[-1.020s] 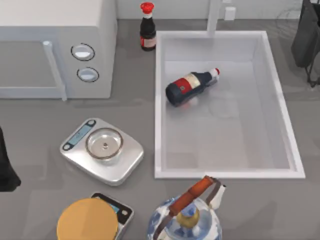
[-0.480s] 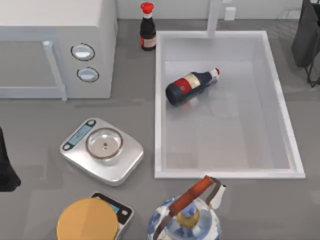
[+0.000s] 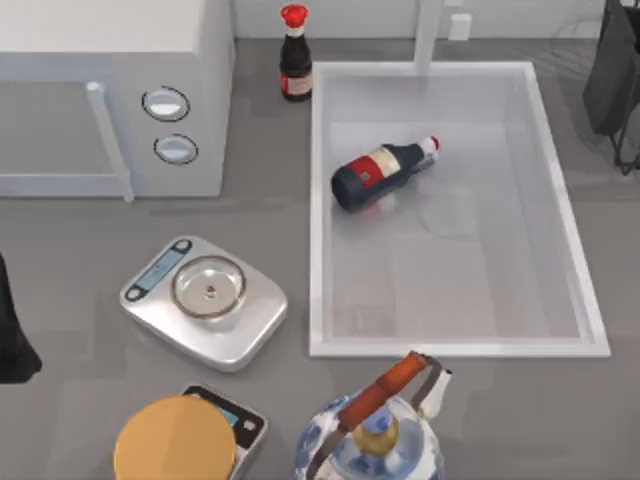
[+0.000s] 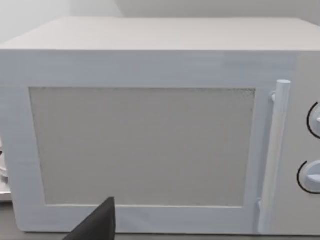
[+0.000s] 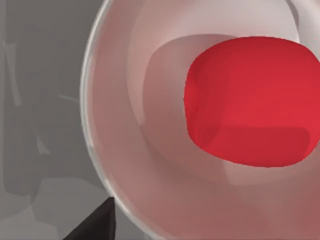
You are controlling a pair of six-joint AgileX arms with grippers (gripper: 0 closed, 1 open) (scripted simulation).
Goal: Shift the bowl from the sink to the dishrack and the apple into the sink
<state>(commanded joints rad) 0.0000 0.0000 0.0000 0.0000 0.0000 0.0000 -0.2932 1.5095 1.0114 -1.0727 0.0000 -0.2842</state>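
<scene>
Lying unchanged in the sink (image 3: 320,200), a dark bottle (image 3: 375,172); left hand (image 3: 12,340) and right hand (image 3: 615,75) parked, grip untellable.

sink (image 3: 563,215): white rectangular basin, pale grey floor, right of table centre | apple (image 5: 247,100): red, seen inside a pale glossy dish

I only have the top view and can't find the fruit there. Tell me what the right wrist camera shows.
Observer: A bright red rounded apple, as best I can tell, sitting inside a round glossy pale dish.
Operator: Now report the left wrist camera.
Observer: It faces the door of the white microwave, seen head-on.
Operator: Give me one detail of that door.
Observer: An upright bar handle runs down its edge.
</scene>
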